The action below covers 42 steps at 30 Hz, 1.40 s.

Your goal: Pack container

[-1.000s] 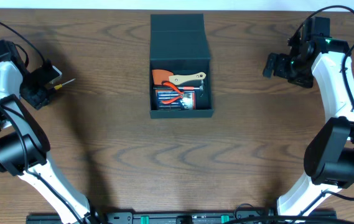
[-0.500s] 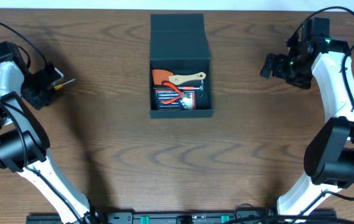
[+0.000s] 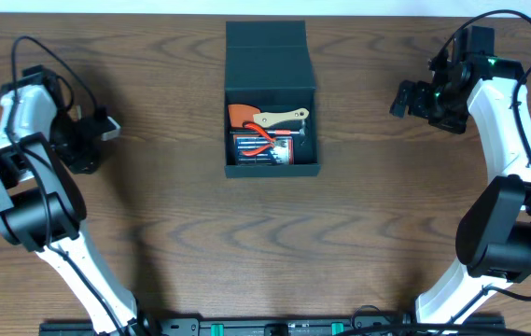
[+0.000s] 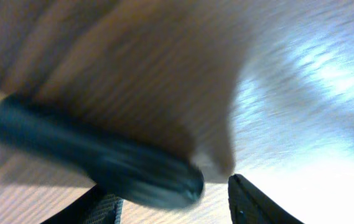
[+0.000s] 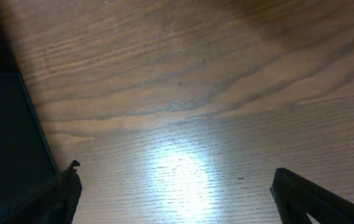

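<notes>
Left gripper (image 3: 90, 138), mid-left, around blurred dark handle (image 4: 96, 155); clamped or not, cannot tell. A loose end-hold risks dropping it short of box (image 3: 272, 171). Right gripper (image 5: 173, 193) spread, empty.

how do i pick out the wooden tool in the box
Find the dark open box at the middle of the table. Inside, nearest the lid, lies a pale wooden handle, slanting across. It is the only tan thing there, next to an orange piece and red grips.
</notes>
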Motion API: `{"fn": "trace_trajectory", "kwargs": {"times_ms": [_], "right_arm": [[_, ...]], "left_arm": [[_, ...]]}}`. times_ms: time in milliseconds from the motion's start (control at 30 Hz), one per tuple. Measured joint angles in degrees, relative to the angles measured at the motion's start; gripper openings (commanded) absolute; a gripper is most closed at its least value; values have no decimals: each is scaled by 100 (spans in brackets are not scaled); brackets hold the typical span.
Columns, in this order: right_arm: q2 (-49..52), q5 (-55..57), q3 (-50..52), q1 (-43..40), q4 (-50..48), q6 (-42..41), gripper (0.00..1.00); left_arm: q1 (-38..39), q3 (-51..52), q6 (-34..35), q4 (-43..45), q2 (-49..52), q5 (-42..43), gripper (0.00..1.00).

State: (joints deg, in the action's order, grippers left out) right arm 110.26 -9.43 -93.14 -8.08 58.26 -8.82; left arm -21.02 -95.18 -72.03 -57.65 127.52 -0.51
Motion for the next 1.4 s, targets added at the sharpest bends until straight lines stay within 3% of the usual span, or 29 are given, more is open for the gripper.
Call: {"fn": "trace_trajectory", "kwargs": {"times_ms": [200, 500, 700, 1000, 1267, 1333, 1400], "right_arm": [[0, 0, 0, 0, 0, 0, 99], [0, -2, 0, 0, 22, 0, 99], [0, -2, 0, 0, -24, 0, 99], [0, -2, 0, 0, -114, 0, 99], [0, -103, 0, 0, -114, -2, 99], [0, -138, -2, 0, -114, -2, 99], [0, -155, 0, 0, -114, -2, 99]], "left_arm": [[264, 2, 315, 234, 0, -26, 58], [280, -7, 2680, 1051, 0, 192, 59], [260, -7, 3615, 1099, 11, 715, 59], [260, -28, 4070, 920, 11, 1178, 59], [267, -52, 4201, -76, -13, 1808, 59], [271, -50, 4295, -219, -35, 2079, 65], [275, -39, 4470, -208, -160, 2310, 64]]}}
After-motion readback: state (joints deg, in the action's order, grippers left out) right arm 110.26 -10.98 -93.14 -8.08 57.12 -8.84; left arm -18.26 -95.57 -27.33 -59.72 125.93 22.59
